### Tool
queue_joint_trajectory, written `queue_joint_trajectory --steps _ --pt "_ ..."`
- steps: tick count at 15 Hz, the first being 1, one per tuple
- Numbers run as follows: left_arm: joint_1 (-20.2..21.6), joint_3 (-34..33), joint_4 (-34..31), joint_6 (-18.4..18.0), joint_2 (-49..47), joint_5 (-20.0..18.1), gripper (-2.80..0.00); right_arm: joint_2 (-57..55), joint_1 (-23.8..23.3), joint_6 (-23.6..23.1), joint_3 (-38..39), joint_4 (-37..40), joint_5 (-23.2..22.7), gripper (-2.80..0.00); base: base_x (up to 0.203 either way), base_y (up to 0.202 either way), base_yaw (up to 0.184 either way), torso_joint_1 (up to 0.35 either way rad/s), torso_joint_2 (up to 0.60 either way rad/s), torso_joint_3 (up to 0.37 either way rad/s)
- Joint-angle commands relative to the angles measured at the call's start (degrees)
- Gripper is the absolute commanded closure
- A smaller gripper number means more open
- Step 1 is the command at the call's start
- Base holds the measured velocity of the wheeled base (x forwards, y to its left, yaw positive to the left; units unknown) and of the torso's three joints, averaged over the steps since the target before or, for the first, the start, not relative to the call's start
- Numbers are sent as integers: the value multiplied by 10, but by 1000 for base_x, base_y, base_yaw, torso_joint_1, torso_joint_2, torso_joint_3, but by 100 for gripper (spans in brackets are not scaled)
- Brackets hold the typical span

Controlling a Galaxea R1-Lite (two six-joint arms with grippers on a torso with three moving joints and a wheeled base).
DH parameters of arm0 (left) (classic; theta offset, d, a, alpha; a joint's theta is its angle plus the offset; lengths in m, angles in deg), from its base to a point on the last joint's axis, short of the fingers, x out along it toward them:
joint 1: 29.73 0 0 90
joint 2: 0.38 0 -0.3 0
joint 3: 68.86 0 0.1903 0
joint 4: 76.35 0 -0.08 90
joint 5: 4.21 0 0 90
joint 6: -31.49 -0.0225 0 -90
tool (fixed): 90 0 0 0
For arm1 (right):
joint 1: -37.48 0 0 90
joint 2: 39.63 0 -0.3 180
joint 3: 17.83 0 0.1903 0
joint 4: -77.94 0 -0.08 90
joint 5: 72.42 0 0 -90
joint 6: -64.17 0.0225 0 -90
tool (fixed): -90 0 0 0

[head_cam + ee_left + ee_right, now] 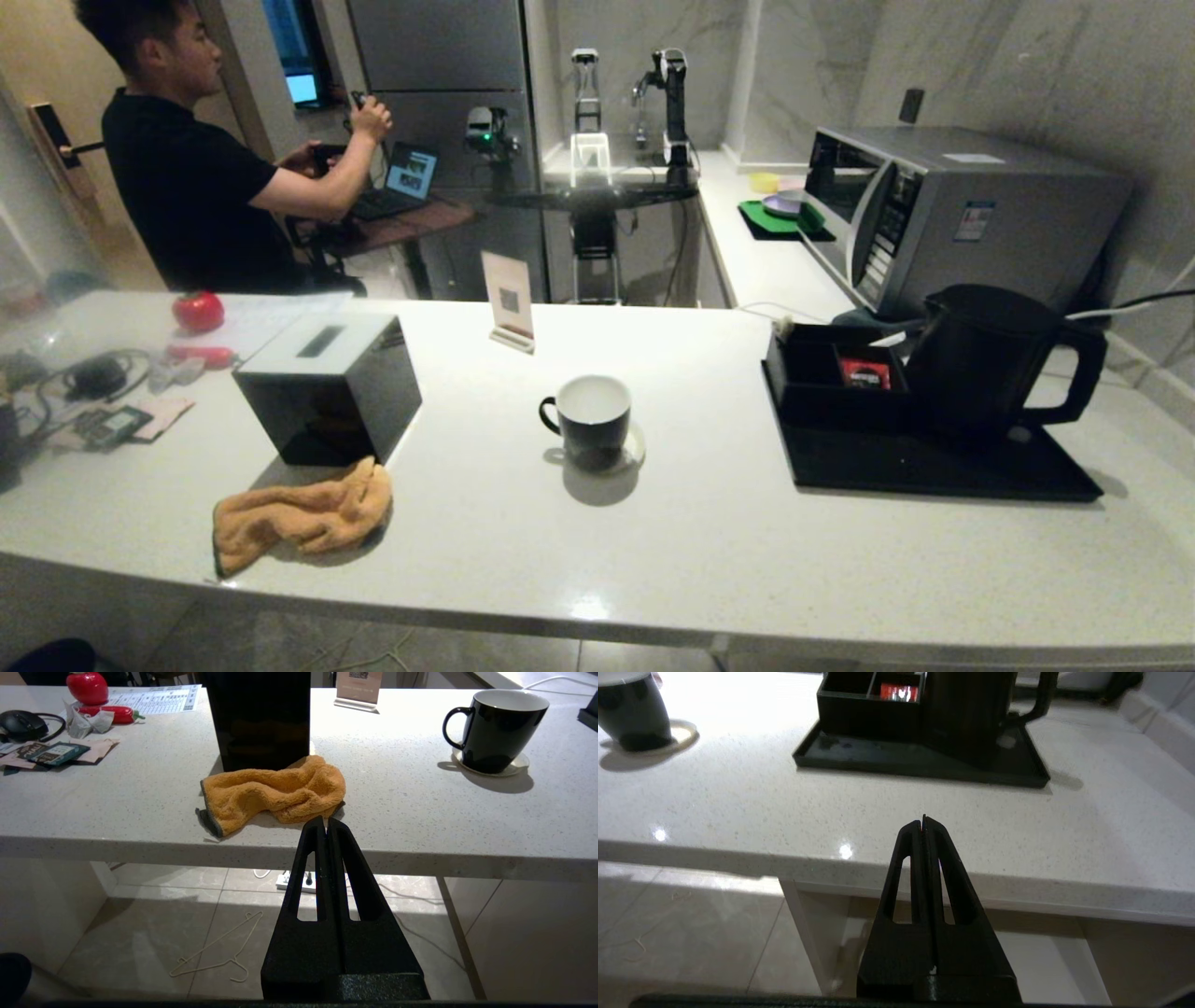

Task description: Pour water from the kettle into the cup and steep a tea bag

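The black cup [588,420], white inside, stands on a small saucer mid-counter, its handle pointing left; it shows too in the left wrist view [495,728] and the right wrist view [633,714]. No water shows in it. The tall black kettle [990,359] sits on a black tray [934,467] at the right, handle to the right, and its body fills part of the right wrist view [966,714]. A red tea bag packet [866,373] lies in the tray's compartment box. Both grippers hang before the counter's front edge, out of the head view: left gripper [325,820] shut and empty near the cloth, right gripper [923,820] shut and empty, facing the tray.
An orange cloth [299,513] lies by a black tissue box [327,383] at the left. A card stand [509,303] is behind the cup. A microwave [943,210] stands at the back right. Clutter and a red ornament [198,310] sit far left. A person [187,159] sits behind the counter.
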Motion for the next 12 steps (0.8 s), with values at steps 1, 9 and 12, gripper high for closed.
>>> queue_joint_trajectory --steps 1,9,12 --pt "0 0 0 0 0 0 0 -33 0 1 -6 -1 0 0 0 0 0 0 0 0" --pt "0 0 0 0 0 0 0 -280 -207 12 -67 -101 -13 0 0 0 0 0 0 0" --pt "0 0 0 0 0 0 0 -403 -243 11 -133 -109 -25 0 0 0 0 0 0 0"
